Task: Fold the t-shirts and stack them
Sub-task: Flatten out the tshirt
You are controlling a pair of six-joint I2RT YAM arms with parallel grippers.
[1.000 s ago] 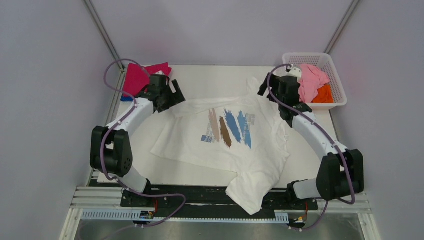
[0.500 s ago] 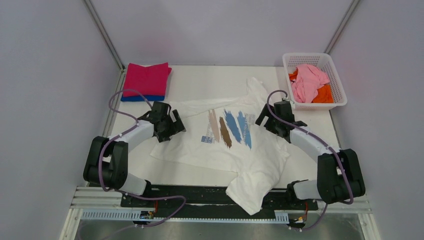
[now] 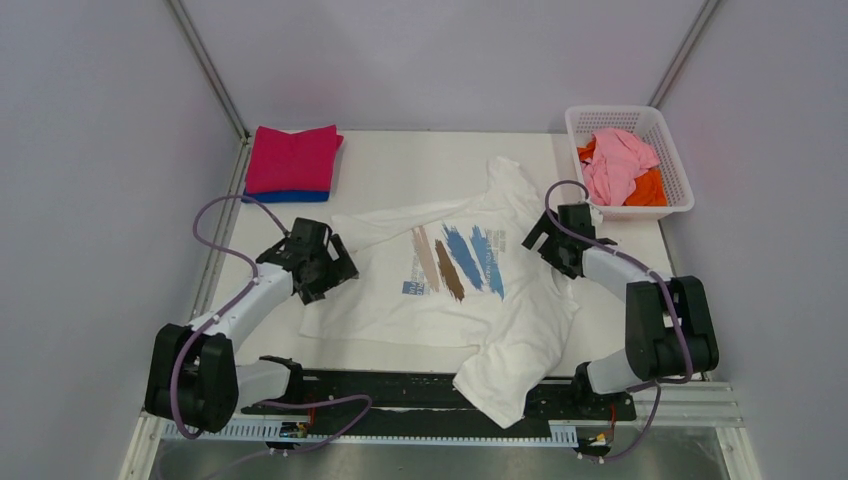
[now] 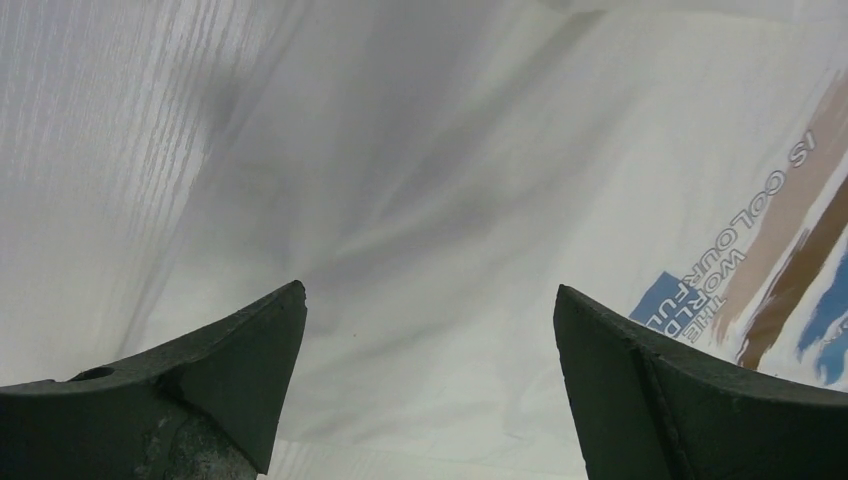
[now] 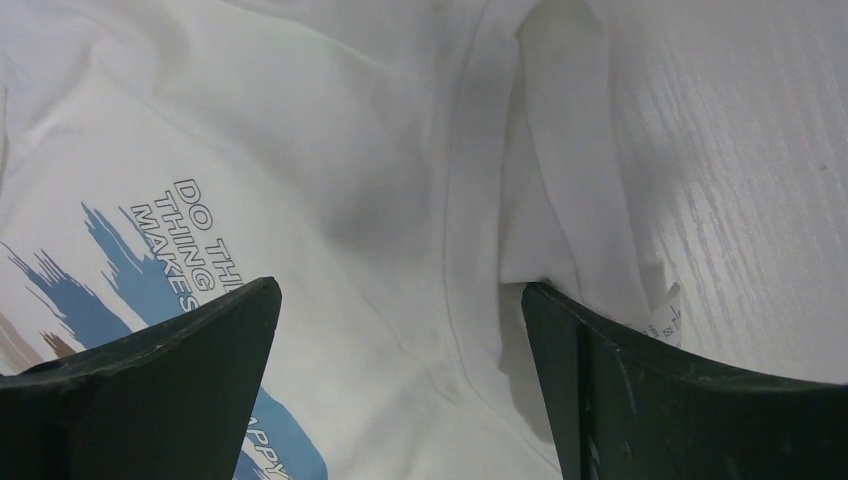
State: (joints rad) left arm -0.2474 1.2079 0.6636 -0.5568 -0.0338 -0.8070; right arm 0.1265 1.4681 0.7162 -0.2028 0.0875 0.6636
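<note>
**Top view:** Your left claw [image 3: 335, 265] hangs low over the white tee's [image 3: 470, 300] left edge, with the forearm reaching fwd from a bent elbow. Your right claw [image 3: 538, 238] sits low at the tee's right side, arm folded tight w/ elbow raised. The tee lies spread, print up, mid-table [image 3: 420, 160], one end draped over the near edge. A magenta tee [image 3: 292, 158] is folded atop a blue tee [image 3: 285, 196] in the far-left corner. A pink tee [image 3: 612, 165] & an orange tee [image 3: 652, 188] are heaped in the basket [image 3: 676, 165], far right.

**Left wrist:** Fingers [image 4: 240, 350] are spread wide w/ nothing between. Plain cloth lies below, print at right.

**Right wrist:** Fingers [image 5: 190, 340] are spread wide & empty over a seam & small label. Bare table shows at right.
</note>
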